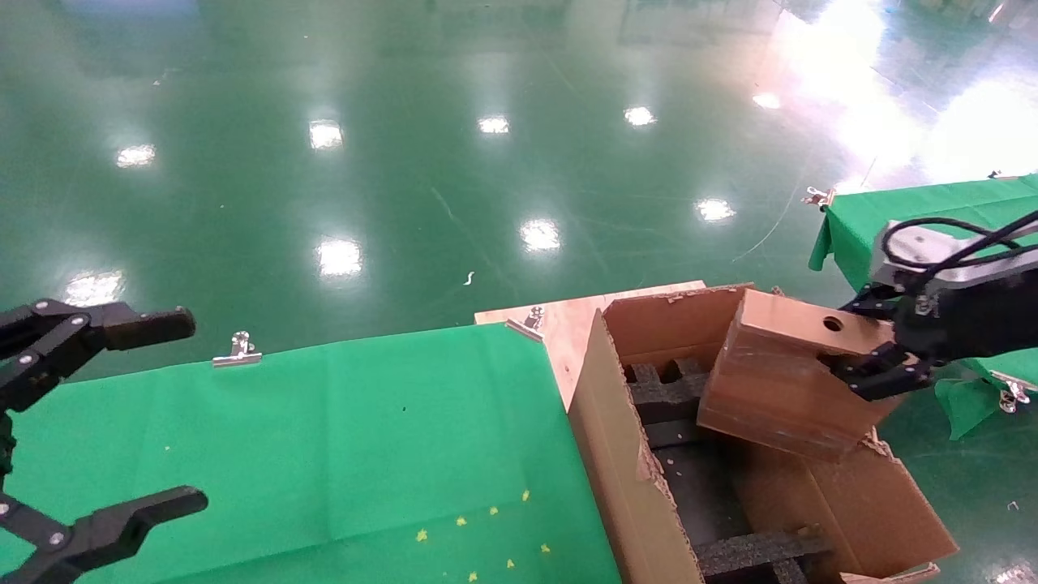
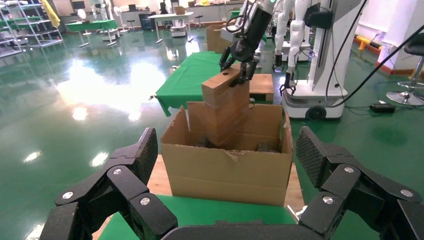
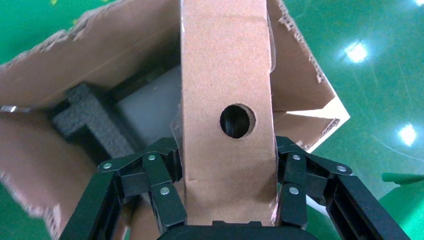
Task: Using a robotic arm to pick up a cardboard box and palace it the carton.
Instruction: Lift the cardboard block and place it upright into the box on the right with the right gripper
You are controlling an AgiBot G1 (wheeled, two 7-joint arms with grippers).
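Note:
My right gripper (image 1: 872,357) is shut on the small brown cardboard box (image 1: 791,373), which has a round hole (image 3: 237,120) in its top face. The box hangs tilted over the open carton (image 1: 624,462), its lower end dipping inside above the black foam inserts (image 1: 754,551). In the right wrist view the fingers (image 3: 165,195) clamp both broad sides of the box (image 3: 227,75). From the left wrist view the box (image 2: 225,107) sticks up out of the carton (image 2: 227,167). My left gripper (image 1: 122,422) hangs open at the far left above the green cloth.
A green cloth (image 1: 324,454) held by metal clips (image 1: 238,350) covers the table beside the carton. A bare wooden board (image 1: 568,320) lies behind the carton. A second green-clothed table (image 1: 932,207) stands at the right. Shiny green floor lies beyond.

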